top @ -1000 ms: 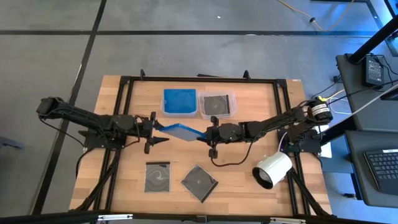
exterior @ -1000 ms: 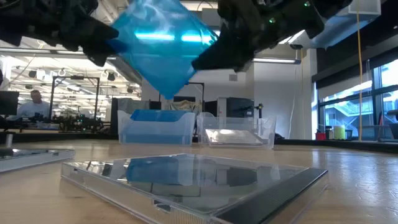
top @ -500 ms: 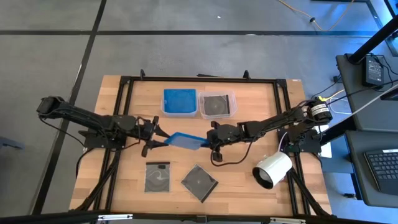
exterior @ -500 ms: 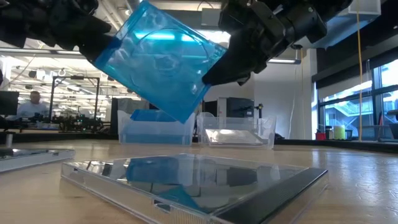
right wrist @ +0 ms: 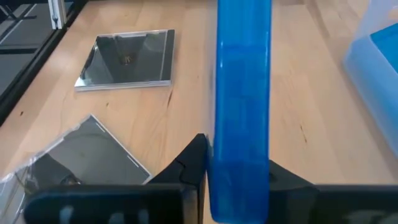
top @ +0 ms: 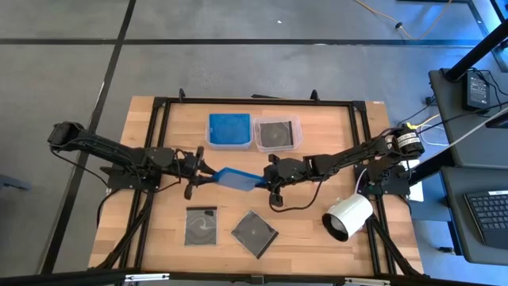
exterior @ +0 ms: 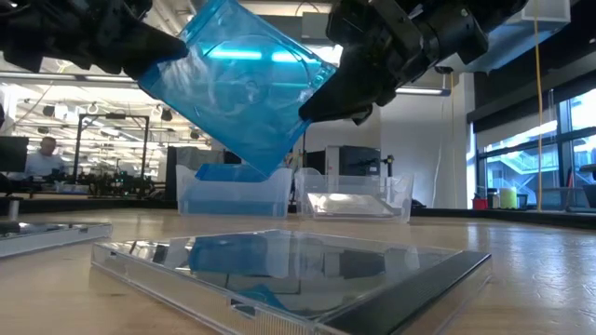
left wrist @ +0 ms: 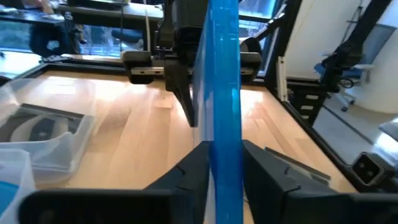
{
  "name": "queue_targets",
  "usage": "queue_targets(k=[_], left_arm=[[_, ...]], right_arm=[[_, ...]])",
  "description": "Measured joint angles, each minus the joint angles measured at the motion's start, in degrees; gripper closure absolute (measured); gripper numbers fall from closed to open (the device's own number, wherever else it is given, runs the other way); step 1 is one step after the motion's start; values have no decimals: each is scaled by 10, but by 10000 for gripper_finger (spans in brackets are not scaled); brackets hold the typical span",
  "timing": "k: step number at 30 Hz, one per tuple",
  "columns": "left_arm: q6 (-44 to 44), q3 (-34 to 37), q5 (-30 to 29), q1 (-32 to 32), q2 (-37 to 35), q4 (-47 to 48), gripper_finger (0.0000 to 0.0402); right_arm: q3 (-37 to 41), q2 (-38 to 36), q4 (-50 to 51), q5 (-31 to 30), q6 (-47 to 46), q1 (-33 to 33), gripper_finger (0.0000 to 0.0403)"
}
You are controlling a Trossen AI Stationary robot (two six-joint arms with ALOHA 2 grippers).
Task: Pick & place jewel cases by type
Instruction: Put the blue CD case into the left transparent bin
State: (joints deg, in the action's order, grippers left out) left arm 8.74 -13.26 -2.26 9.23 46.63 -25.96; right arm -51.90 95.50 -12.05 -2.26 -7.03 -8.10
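A translucent blue jewel case (top: 236, 179) is held in the air over the table's middle, between both grippers. My left gripper (top: 205, 176) is shut on its left end and my right gripper (top: 266, 181) on its right end. The low view shows the blue case (exterior: 237, 84) tilted, one corner lowest, well above the tabletop. Two dark jewel cases (top: 201, 226) (top: 254, 233) lie flat near the near edge. Of the two clear tubs at the far side, the left (top: 228, 130) holds blue cases and the right (top: 276, 133) holds a dark one. My left gripper pinches the blue case's left edge (left wrist: 222, 134) between its two fingers (left wrist: 193, 168), coming level from the table's left. The case is lifted clear and tilted. My right gripper pinches the opposite, right edge (right wrist: 241, 158) between its fingers (right wrist: 194, 163), slanting down from the table's right. The case spans the gap between both grippers.
A white cylinder (top: 348, 217) lies at the near right. A black frame (top: 163, 111) borders the wooden top. Bare wood lies between the tubs and the two flat cases. A person (exterior: 51, 154) shows far off in the room.
My right gripper, still shut on the blue case, has carried it a little toward the near edge; my left gripper, open a second ago, has closed on it. The case has turned in the hold: it hung corner-down a second ago and now shows more of its flat face in the low view, tilted.
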Motion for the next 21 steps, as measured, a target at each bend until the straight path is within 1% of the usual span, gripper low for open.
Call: queue_targets(k=[4, 8, 10, 13, 16, 18, 21], left_arm=[[-15, 0, -8, 0, 0, 0, 359], [-16, 0, -11, 0, 0, 0, 360], [-8, 0, -15, 0, 0, 0, 358], [-6, 0, -16, 0, 0, 0, 344], [-5, 0, -24, 0, 0, 0, 341], [0, 0, -41, 0, 0, -3, 345], [-1, 0, -57, 0, 0, -18, 354]], right_arm=[[0, 0, 2, -1, 16, 0, 346], [0, 0, 4, -2, 53, 0, 334], [-1, 0, 6, -3, 56, 0, 324], [-1, 0, 7, -3, 46, 1, 299], [-1, 0, 16, -5, 44, 2, 265], [-1, 0, 44, -29, 43, 1, 242], [-1, 0, 116, -87, 28, 1, 214]])
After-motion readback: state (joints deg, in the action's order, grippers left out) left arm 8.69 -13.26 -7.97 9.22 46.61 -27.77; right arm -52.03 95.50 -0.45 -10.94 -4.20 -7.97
